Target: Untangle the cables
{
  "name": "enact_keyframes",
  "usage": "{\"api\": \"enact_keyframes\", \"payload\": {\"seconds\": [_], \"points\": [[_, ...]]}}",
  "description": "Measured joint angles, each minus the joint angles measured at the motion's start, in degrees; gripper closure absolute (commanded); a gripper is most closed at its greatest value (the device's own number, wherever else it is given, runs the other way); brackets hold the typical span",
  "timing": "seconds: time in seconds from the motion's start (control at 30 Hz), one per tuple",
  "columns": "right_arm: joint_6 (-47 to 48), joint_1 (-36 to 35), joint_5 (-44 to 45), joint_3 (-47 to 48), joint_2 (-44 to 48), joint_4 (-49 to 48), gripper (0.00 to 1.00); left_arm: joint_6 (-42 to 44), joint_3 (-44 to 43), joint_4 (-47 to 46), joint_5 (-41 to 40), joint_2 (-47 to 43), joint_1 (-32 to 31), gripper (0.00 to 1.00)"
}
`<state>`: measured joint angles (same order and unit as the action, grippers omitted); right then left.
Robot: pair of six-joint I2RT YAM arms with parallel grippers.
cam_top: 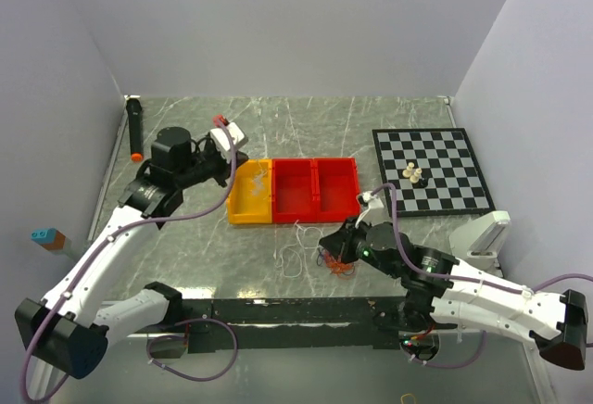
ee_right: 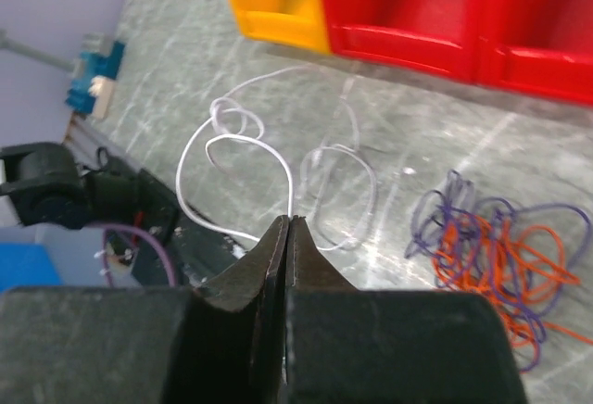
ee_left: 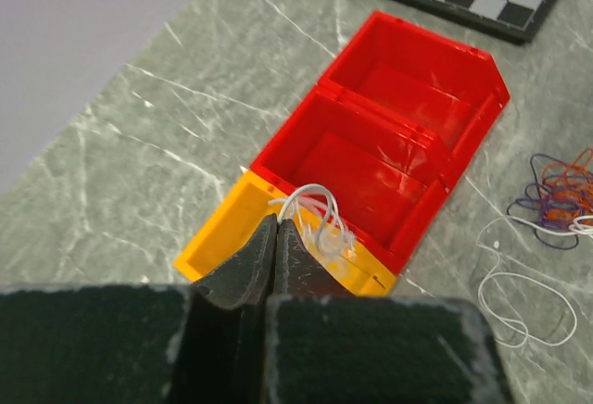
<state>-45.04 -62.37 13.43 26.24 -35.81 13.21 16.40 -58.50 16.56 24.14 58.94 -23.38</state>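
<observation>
While left end effector (ee_left: 278, 221) clamps white coil (ee_left: 324, 214) over bin (ee_left: 213, 243), right end effector (ee_right: 289, 222) clamps white cable (ee_right: 232, 119). Tangle (ee_right: 482, 246) lies nearby.

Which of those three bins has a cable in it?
The yellow bin, leftmost: a white cable coils inside it. The two red bins look empty.

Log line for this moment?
left fingers shut above yellow bin | right fingers shut on white cable | orange-purple tangle on table

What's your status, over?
Left gripper shut over yellow bin, white cable at tips. Right gripper shut at loose white cable. Orange-purple clump tangled.
</observation>
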Motion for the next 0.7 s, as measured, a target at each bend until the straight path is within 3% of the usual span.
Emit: {"api": "enact_keyframes", "payload": {"seconds": [0.6, 0.63, 0.67, 0.7], "points": [[8.1, 0.0, -6.9, 12.7, -3.5, -5.2, 1.00, 0.9, 5.0, -3.3, -6.2, 5.7, -1.1, 0.98], [8.6, 0.0, -7.2, 13.9, -3.9, -5.3, 1.00, 0.8, 5.6, -3.5, -7.0, 5.7, -1.1, 0.95], [9.1, 0.0, -7.5, 15.3, -4.5, -5.4, 1.00, 0.7, 6.1, -3.7, -7.9, 5.7, -1.3, 0.86], [9.4, 0.0, -7.6, 16.2, -5.0, -5.5, 1.00, 0.5, 6.4, -3.7, -8.7, 5.7, -1.4, 0.68]]}}
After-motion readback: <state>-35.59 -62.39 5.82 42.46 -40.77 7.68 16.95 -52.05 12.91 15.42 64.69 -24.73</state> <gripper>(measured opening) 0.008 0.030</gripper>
